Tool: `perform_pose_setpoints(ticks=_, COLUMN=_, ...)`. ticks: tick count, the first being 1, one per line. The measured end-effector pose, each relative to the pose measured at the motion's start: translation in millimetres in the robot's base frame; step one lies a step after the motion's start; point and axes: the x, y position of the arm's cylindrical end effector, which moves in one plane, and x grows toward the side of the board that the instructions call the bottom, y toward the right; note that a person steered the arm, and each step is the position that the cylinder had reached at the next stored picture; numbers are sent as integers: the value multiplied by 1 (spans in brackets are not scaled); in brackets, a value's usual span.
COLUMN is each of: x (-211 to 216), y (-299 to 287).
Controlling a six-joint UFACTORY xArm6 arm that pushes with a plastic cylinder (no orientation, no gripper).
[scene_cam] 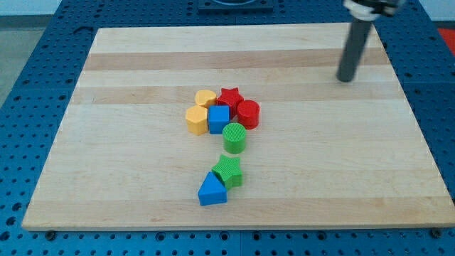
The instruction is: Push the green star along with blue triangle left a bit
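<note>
My tip (345, 78) stands near the table's top right corner, well apart from every block; it is a bare rod with no fingers to spread or pinch. The green star (229, 171) and blue triangle (212, 190) touch near the bottom edge's middle. The approach seems barely begun; next, I judge, the tip must reach their right side.

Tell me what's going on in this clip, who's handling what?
A robot arm ending in a dark rod is working on a wooden board of coloured blocks. My tip sits near the view's top right, far from every block and touching none. The green star and blue triangle lie together near the view's bottom centre. Above them is a cluster: green cylinder, blue cube, red star, red cylinder and two yellow blocks. The push hasn't begun.
</note>
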Motion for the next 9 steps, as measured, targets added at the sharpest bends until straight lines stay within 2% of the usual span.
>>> perform_pose_setpoints(ticks=2, x=100, y=14)
perform_pose_setpoints(ticks=3, x=151, y=-13)
perform_pose_setpoints(ticks=4, x=179, y=-73)
perform_pose_setpoints(ticks=9, x=180, y=-291)
